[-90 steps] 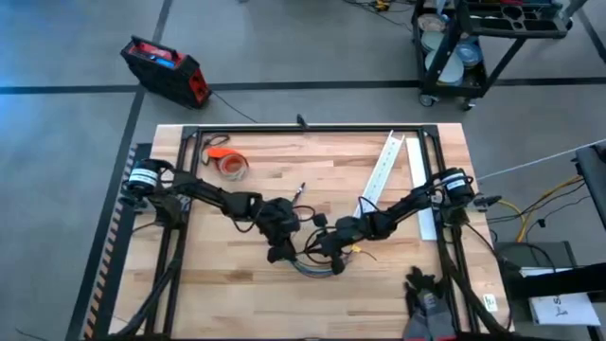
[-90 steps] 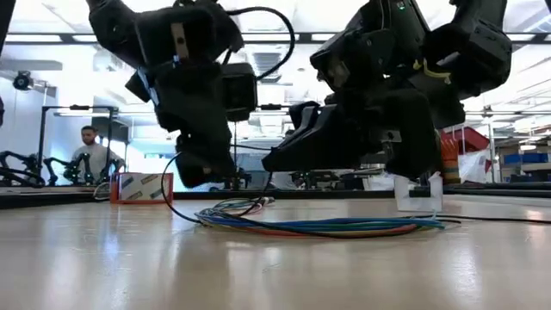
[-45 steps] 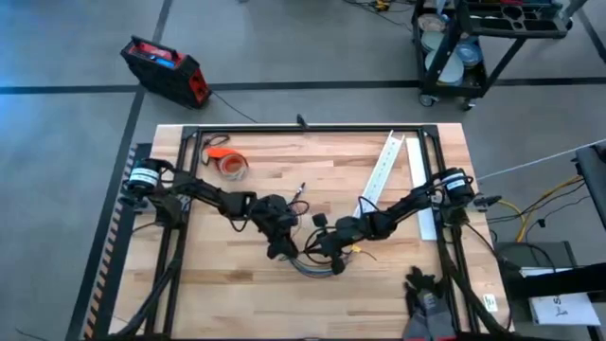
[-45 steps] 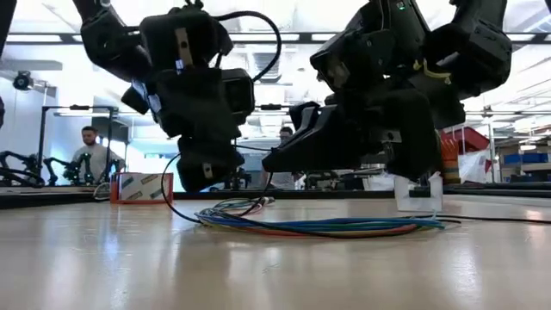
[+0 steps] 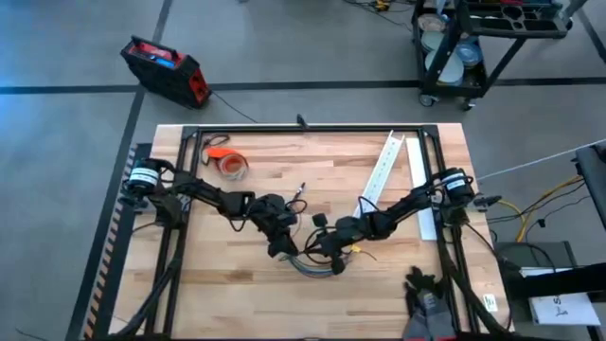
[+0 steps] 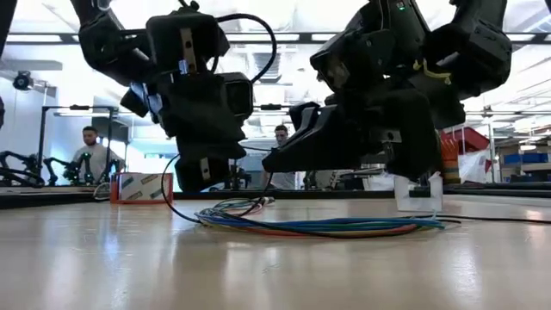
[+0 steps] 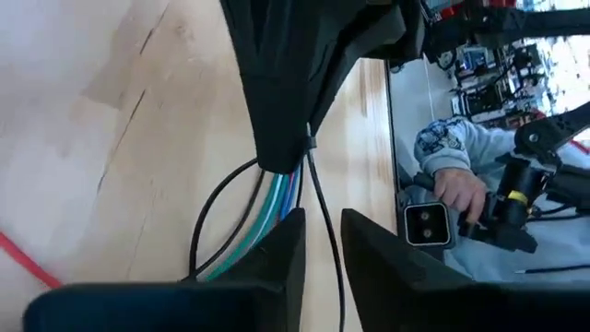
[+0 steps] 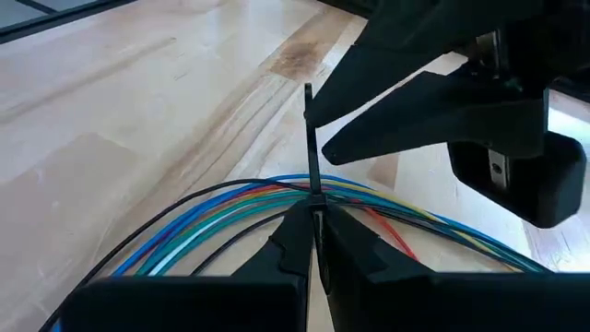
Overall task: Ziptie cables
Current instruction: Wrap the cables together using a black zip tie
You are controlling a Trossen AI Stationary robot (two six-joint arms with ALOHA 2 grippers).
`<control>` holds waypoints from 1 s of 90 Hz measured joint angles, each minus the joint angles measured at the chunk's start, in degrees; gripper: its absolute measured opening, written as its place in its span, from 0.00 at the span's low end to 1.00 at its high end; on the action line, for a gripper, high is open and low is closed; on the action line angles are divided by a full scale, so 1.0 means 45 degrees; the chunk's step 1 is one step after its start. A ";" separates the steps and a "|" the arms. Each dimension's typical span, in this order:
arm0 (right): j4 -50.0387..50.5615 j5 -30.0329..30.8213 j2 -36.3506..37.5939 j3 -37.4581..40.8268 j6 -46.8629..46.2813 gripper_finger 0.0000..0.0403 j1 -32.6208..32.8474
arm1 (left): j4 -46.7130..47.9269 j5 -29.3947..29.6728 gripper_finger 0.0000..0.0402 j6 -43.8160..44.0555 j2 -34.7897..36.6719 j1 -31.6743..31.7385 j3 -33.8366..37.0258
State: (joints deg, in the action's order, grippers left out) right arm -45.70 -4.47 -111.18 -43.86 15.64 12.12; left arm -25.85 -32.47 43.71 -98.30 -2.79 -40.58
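Right gripper (image 8: 315, 229) is pinched together on the ziptie (image 8: 312, 148), which stands upright from its fingertips and meets the cables (image 8: 230, 212) just ahead. Left gripper (image 7: 321, 249) has fingers slightly apart, a thin dark strand running between them; the cables lie just ahead, under the other arm. On the table (image 5: 189, 294), orange tape roll (image 5: 230, 165) well behind the left gripper, white slotted channel (image 5: 383, 166) behind the right one. No containers shown.
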 joint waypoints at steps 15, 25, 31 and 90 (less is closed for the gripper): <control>0.0001 0.0000 0.0000 0.0000 0.0000 0.00 0.0000 | -0.0016 -0.0006 0.23 0.0544 -0.0062 0.0000 0.0000; 0.0001 0.0005 0.0000 0.0000 0.0000 0.00 -0.0005 | 0.0019 -0.0285 0.27 0.0879 -0.0422 0.0000 -0.0101; 0.0001 0.0005 0.0000 0.0000 -0.0004 0.00 0.0000 | -0.0029 -0.0324 0.28 0.0853 -0.0601 0.0000 -0.0204; 0.0051 0.0044 -0.0005 0.0000 -0.0131 0.00 -0.0010 | -0.0486 -0.0374 0.00 -0.0127 -0.0923 0.0284 -0.0408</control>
State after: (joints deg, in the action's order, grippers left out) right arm -45.47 -4.27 -111.20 -43.86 15.05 12.08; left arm -28.03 -34.15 43.14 -102.45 -1.51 -42.41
